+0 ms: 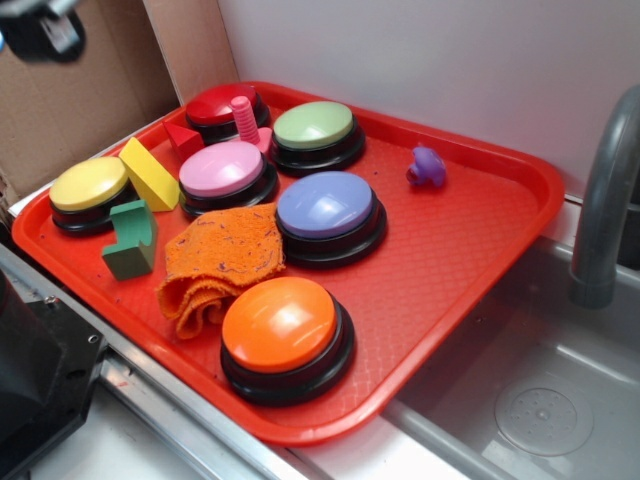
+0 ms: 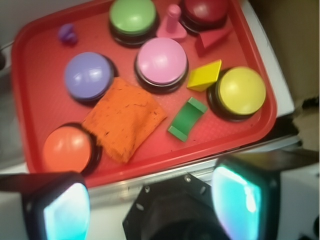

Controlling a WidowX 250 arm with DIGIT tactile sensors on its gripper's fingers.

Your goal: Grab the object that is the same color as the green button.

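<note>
Exterior: green stepped block [image 1: 131, 241] on the red tray [image 1: 470, 250], between yellow button [image 1: 88, 185] and orange cloth [image 1: 225, 260] — green button [image 1: 315, 126] at the back.

Wrist: claw [image 2: 150, 202] wide open, empty — block [image 2: 187, 119] well ahead, untouched.

dark-green block [image 2: 186, 119], pale-green button [image 1: 314, 127], red tray [image 1: 470, 260], orange cloth [image 2: 124, 119]

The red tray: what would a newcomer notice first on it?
The red tray is crowded with big dome buttons; the orange button stands nearest, and the green button is at the back. A crumpled orange cloth lies mid-tray, with the green block beside it.
</note>
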